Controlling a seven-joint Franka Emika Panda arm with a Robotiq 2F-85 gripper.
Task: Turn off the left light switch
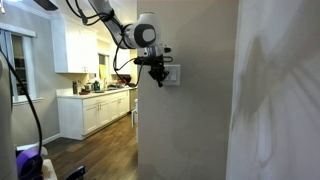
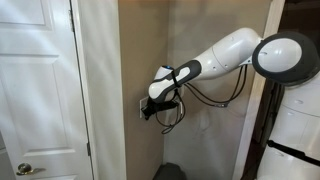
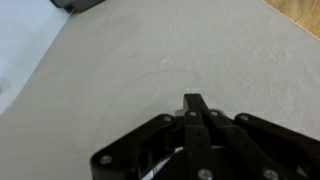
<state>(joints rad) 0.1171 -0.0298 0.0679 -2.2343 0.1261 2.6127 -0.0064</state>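
Note:
A small white wall plate [image 1: 174, 75] sits on the beige wall; in an exterior view it shows edge-on [image 2: 141, 104]. Its two paddles are too small to tell apart, and the left light switch is covered by my gripper. My gripper [image 1: 160, 76] is shut, fingers pressed together, with its tip at the plate's left part; it also shows in an exterior view [image 2: 148, 108]. In the wrist view the shut fingers [image 3: 192, 103] point at bare wall, and the plate is out of view.
A wall corner [image 1: 137, 110] runs just left of the plate, with a kitchen with white cabinets [image 1: 95, 110] beyond. A white door [image 2: 35, 90] stands beside the wall. Black cables [image 2: 175, 115] hang under the wrist.

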